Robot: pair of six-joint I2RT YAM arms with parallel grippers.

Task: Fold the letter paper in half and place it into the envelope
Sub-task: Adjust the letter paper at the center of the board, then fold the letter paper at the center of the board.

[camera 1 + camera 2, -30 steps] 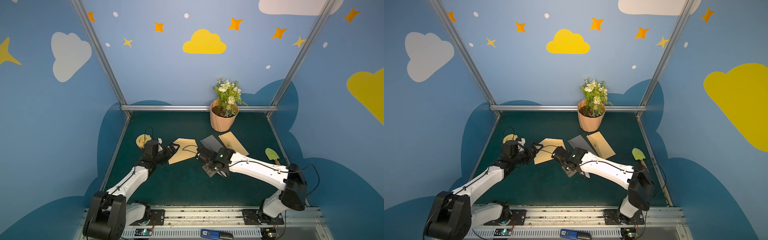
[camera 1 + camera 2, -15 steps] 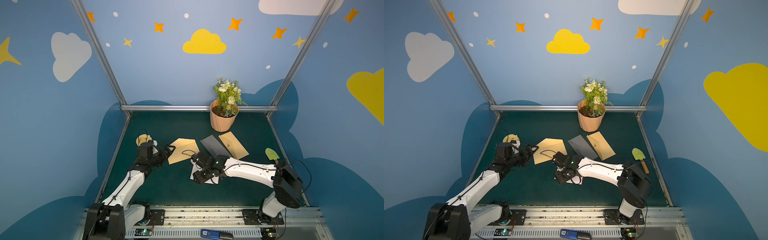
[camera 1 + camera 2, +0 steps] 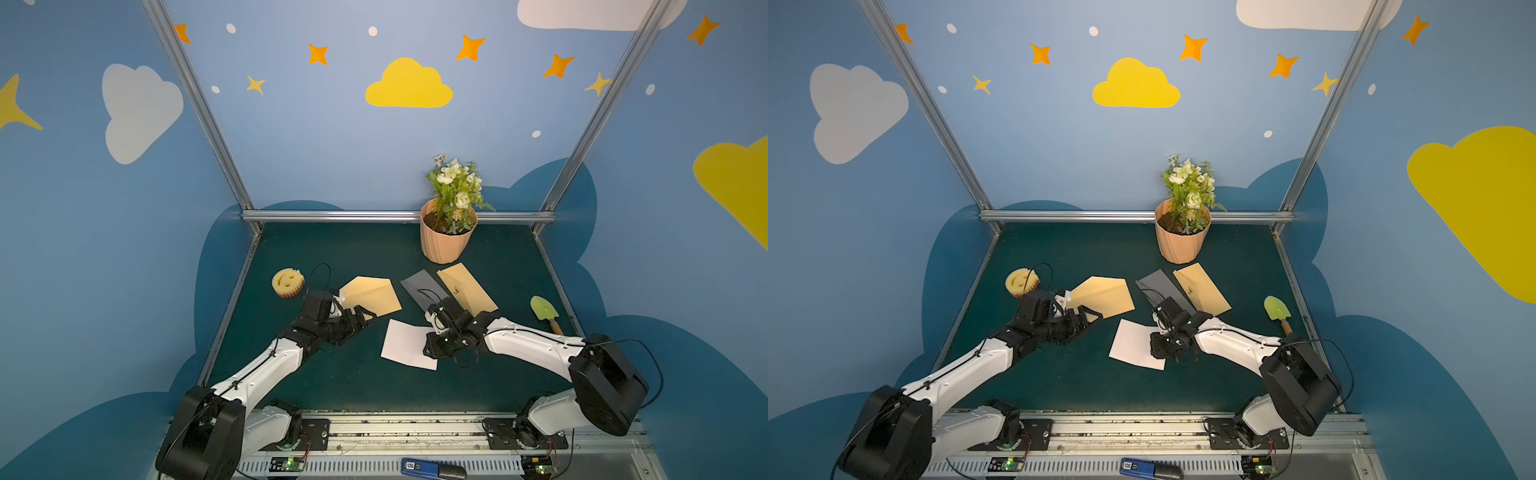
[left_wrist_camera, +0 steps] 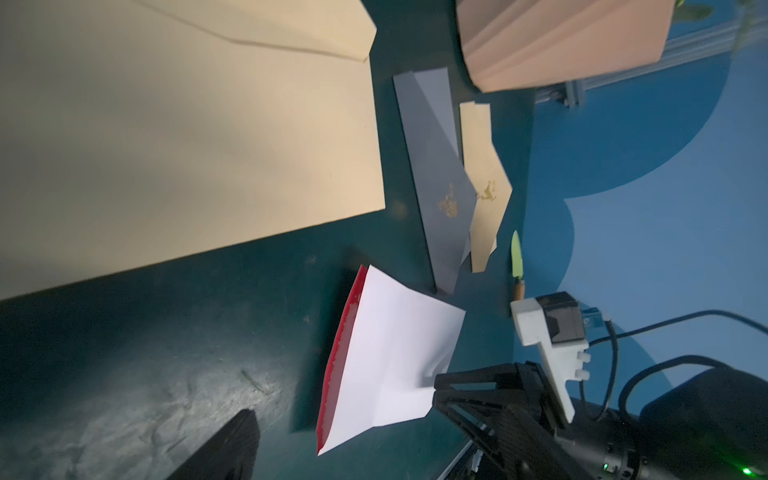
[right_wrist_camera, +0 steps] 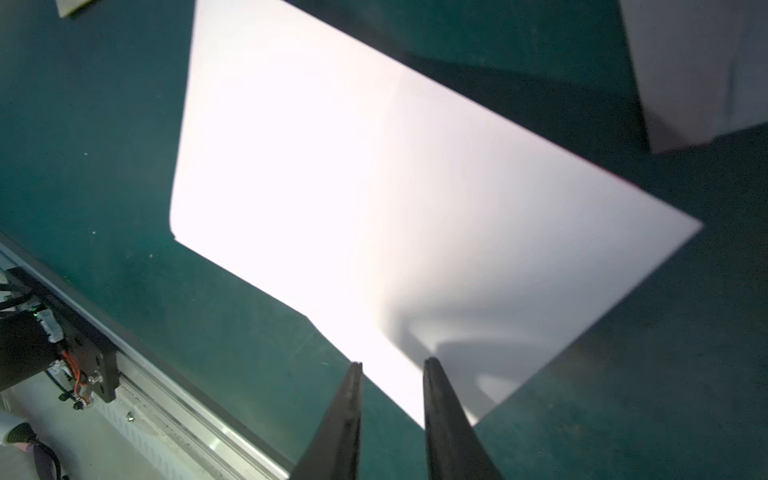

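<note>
In both top views a dark green mat (image 3: 332, 257) lies between blue walls (image 3: 374, 166) painted with clouds and stars; the white paper (image 3: 405, 343) lies at centre, to the lower right of the open tan envelope (image 3: 370, 295); the left gripper (image 3: 363, 318) is spread just beside that envelope; the right gripper (image 3: 1158, 351) sits at the paper's right edge.

In the left wrist view gold emblems mark a grey envelope (image 4: 436, 187) and a second tan envelope (image 4: 486, 199); the paper shows a red underside and a crease.

In the right wrist view the jaws stand narrowly parted, the sheet showing through the gap.
</note>
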